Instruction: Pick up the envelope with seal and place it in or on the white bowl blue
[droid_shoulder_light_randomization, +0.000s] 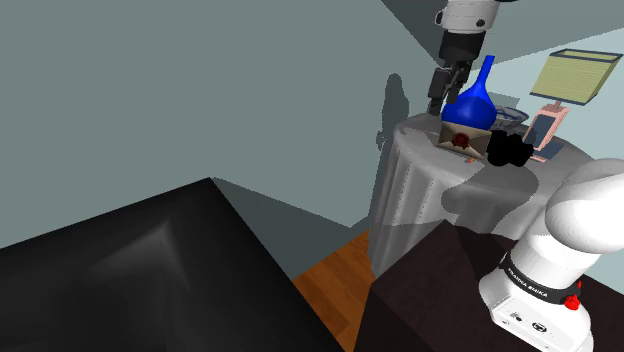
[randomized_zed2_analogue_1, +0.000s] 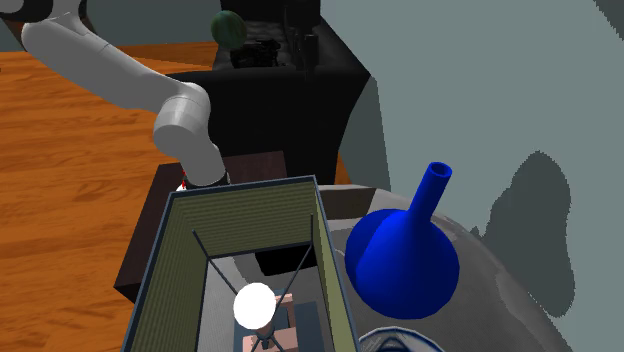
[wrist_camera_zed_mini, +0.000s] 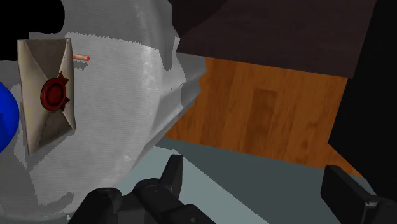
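A red-sealed beige envelope (wrist_camera_zed_mini: 48, 92) is resting on the cloth-draped tabletop (wrist_camera_zed_mini: 127, 83) beside a blue vase (wrist_camera_zed_mini: 5, 118). The claw (wrist_camera_zed_mini: 252, 168) is hovering wide open. Looking thin and light, the envelope is probably needing an edge pinch.

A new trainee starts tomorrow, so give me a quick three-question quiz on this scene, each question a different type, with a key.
1. True or false: the gripper is open and holds nothing.
2. What colour is the seal on the envelope? A green, B red, C yellow.
3. Fill in: the envelope lies on the table beside the blue ____.
Key: 1 true; 2 B; 3 vase.
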